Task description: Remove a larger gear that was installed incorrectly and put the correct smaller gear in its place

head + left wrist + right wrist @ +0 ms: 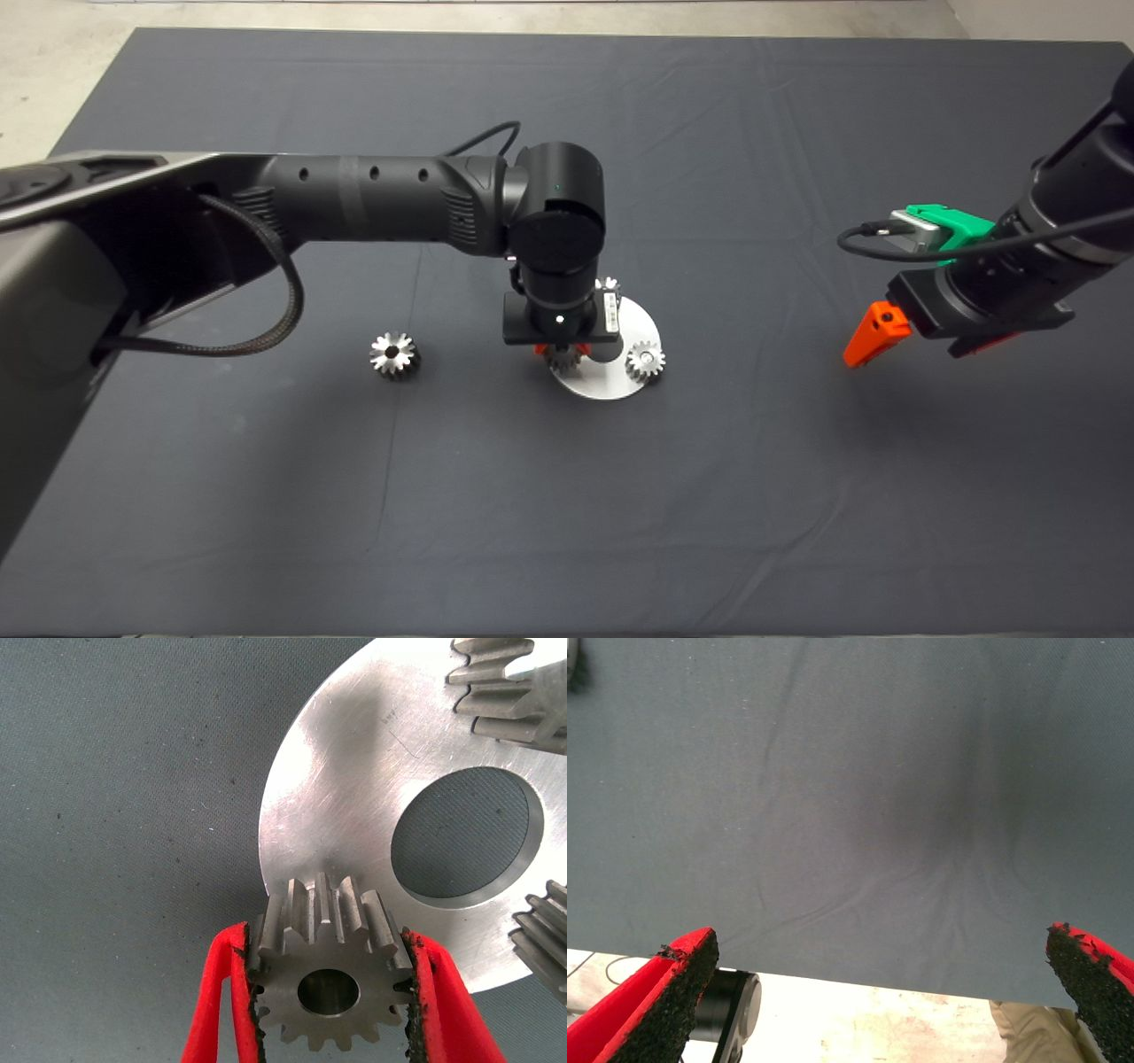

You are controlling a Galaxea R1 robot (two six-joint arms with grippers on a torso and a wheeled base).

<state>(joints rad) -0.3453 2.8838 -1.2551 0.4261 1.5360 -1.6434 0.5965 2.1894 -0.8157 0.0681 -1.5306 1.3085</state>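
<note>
We see a gear (pixel 328 979) clamped between the left gripper (pixel 330 992)'s red fingers (pixel 226 1001) at the near edge of the round steel plate (pixel 354 797) mid-mat; whether it is the smaller or larger one we cannot tell. Two gears sit on the plate, another gear (pixel 394 354) on the mat (pixel 709 487) leftward. The right gripper (pixel 886 1001) hovers spread wide, empty, near the mat's right edge
</note>
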